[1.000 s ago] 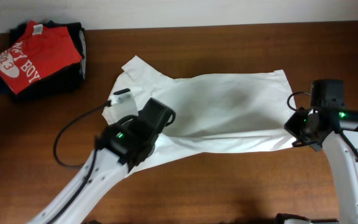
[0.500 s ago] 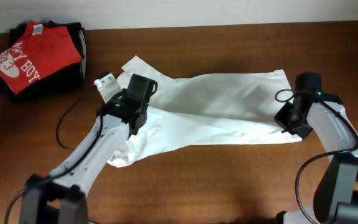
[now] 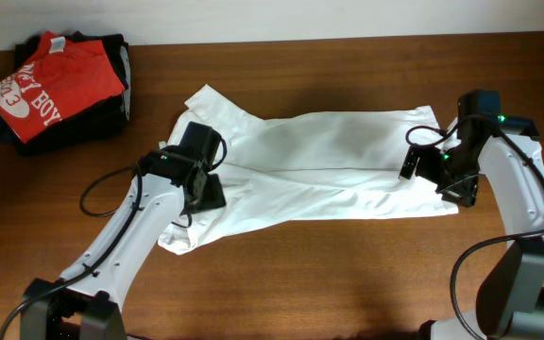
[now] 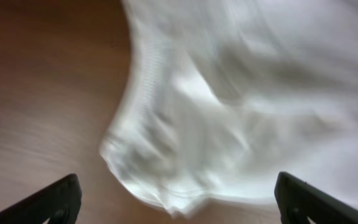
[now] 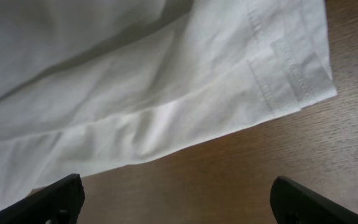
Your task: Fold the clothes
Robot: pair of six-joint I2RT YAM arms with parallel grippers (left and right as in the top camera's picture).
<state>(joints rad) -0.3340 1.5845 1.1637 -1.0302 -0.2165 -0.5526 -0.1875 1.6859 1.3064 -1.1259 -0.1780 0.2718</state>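
Only the overhead view took in the whole table (image 3: 348, 283). At its far left corner a red T-shirt (image 3: 50, 80) with white lettering lay on top of dark folded garments (image 3: 111, 104). The wrist views showed none of that pile.

The white T-shirt (image 3: 329, 165) lay in the middle of the brown wooden top. Its long axis ran left to right, with the left end spreading both farther and nearer than the right. The sleeve end pointed left and the straight hem pointed right. A long crease crossed the shirt from the left gripper toward the right edge.

The left gripper (image 4: 182, 202) hovered over the shirt's left part. Its wrist view was blurred. There we saw a rumpled, rounded lobe of soft white cloth against the bare wood, with the two dark fingertips (image 4: 58, 199) spread wide and nothing between them.

The right wrist view was sharp and gave detail that the overhead view did not. It showed a double-stitched hem, a squared corner, layered folds of smooth cotton and the wood grain. The right gripper (image 5: 182, 199) was also released, with its tips far apart above the shirt's near right edge and the cloth not pinched. In the overhead view we could not judge the left gripper's opening.
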